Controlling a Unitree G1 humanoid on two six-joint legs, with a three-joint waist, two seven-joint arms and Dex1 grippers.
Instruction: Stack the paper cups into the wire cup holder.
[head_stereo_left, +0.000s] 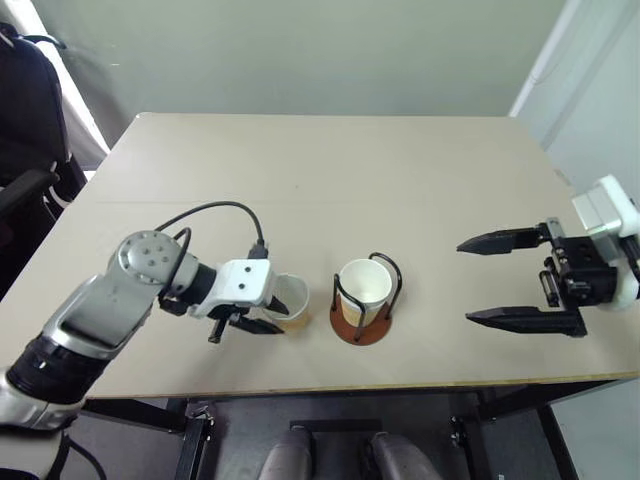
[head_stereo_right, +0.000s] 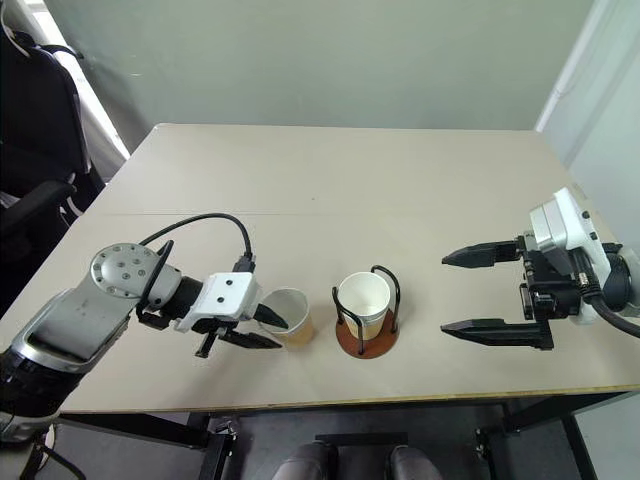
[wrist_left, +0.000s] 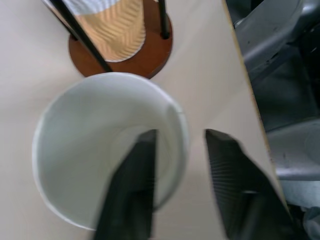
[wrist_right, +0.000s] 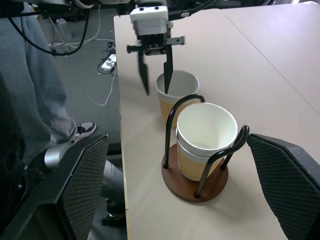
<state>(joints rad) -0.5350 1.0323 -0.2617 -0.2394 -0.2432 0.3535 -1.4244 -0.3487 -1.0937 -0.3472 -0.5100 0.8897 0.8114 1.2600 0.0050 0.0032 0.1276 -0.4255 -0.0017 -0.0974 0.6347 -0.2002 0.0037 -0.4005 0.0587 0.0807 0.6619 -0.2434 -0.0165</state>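
Straddling the rim of a loose paper cup (head_stereo_left: 288, 303), the left gripper (head_stereo_left: 262, 313) has one finger inside the cup and one outside; whether it pinches the wall cannot be told. That cup stands upright on the table (head_stereo_left: 330, 170), just beside the wire cup holder (head_stereo_left: 365, 300). Two nested cups (wrist_right: 205, 137) sit inside the holder. Well apart at the right, the right gripper (head_stereo_left: 500, 280) hangs released, jaws wide, nothing between them.

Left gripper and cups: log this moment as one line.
left gripper: straddling loose cup wall | right gripper: open, empty | wire cup holder: two stacked cups
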